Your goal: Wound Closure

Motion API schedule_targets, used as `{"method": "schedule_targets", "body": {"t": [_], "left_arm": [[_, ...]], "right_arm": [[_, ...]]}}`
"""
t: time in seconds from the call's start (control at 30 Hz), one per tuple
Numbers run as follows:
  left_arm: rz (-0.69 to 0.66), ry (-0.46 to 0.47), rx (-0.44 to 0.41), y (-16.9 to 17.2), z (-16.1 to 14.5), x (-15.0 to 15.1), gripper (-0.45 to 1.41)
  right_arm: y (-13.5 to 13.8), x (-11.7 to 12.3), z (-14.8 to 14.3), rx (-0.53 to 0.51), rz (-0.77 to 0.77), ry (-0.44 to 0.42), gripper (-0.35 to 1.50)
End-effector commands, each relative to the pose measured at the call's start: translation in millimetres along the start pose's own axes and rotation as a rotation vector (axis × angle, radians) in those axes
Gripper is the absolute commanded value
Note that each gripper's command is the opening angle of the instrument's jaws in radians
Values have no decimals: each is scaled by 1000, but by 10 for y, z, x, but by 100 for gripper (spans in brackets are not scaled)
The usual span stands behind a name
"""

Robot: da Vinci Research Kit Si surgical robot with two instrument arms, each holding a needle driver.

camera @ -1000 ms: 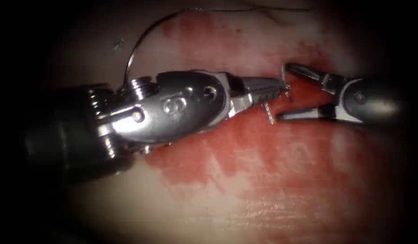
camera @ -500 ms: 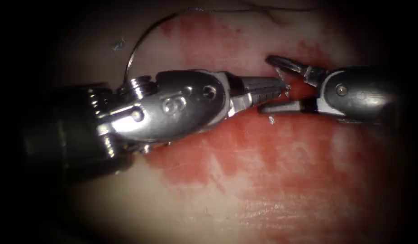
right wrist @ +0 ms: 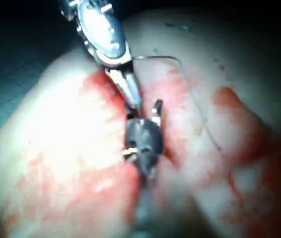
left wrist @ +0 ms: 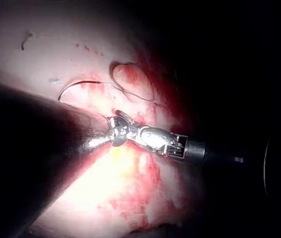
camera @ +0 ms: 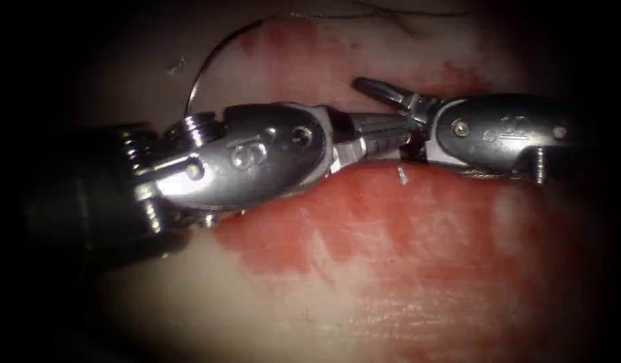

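My left tool [camera: 391, 138] has its closed jaws at a short suture thread; a thread end pokes out just below. My right tool [camera: 398, 124] faces it, jaws open around my left tool's jaws, holding nothing. The needle curves above my left tool.

1. No word, brand or number can be read anywhere in these views.
2. The left tool [camera: 384, 138] carries a small embossed mark on its wrist housing in the endoscope view (it looks like two linked rings, though it cannot be made out as letters or digits).
3. The right tool [camera: 391, 117] has a faint engraved mark on its housing, too small and glared to read.
4. The tissue [camera: 404, 269] bears no label or sign, only red fluid [camera: 391, 222].
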Motion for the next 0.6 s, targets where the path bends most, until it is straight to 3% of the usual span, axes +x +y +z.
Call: {"method": "schedule_targets", "body": {"t": [0.03, 0.27, 0.43, 0.47, 0.5, 0.53, 0.6], "left_arm": [[1, 2, 1, -4, 8, 1, -35], [1, 2, 2, -2, 8, 1, -35], [2, 1, 3, -1, 9, 1, -35], [2, 2, 3, -1, 9, 1, -35], [2, 2, 2, -1, 8, 1, -35], [2, 2, 2, -1, 8, 1, -35], [2, 2, 2, -1, 8, 1, -35]], "right_arm": [[-4, 0, 9, 2, -2, 4, 128], [-5, 0, 12, 1, -2, 4, 126], [-6, 5, 10, 6, 2, 3, 113], [-7, 5, 9, 7, 2, 4, 98], [-9, 2, 6, 20, -3, 17, 2], [-8, 1, 3, 34, -3, 26, -35], [-4, 4, -2, 45, 0, 28, -35]]}}
